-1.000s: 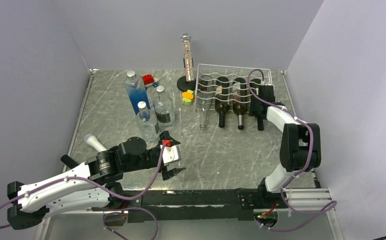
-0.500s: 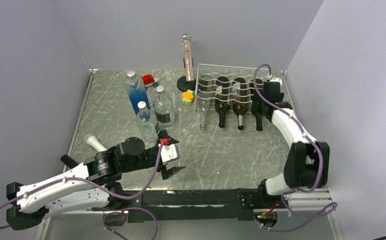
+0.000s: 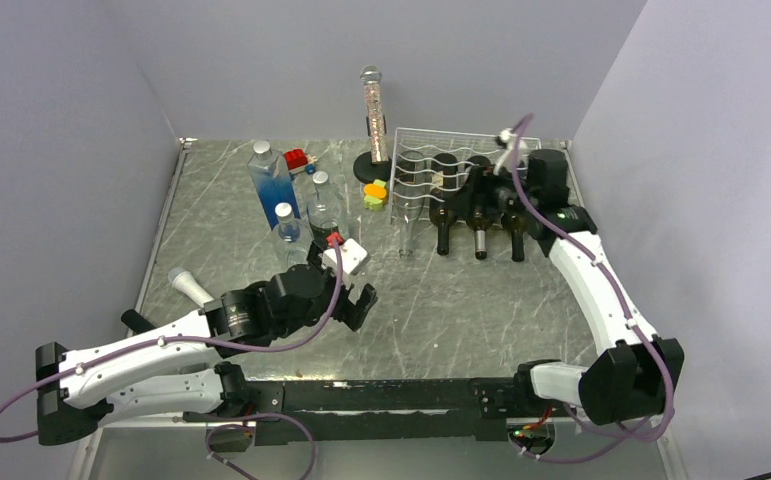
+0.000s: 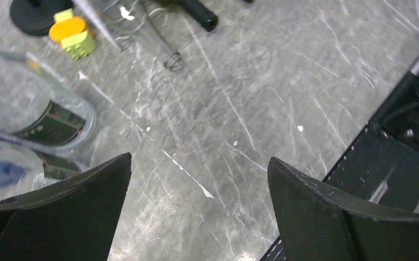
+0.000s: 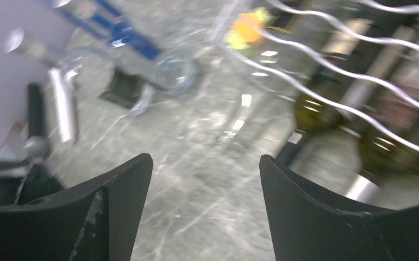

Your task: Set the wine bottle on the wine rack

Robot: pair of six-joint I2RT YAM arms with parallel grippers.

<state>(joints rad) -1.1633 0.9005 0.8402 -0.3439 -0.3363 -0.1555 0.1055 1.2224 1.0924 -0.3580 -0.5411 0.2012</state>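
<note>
- Dark glass wine bottle point(image 3: 517, 240) lies in the end cradle of the white wine rack point(image 3: 423, 160), neck toward the arm bases, just below the right pincer point(image 5: 204, 159).
- Right pincer: a second ago low against that bottle; now lifted above the rack, jaws wide, nothing between them.
- Left pincer point(image 4: 199, 160): has swung forward, jaws wide, empty. A clear labelled bottle point(image 4: 44, 117) sits just off its left finger.
- Judgement: bottle released and resting, so placement looks done and the right arm is retreating.
</note>
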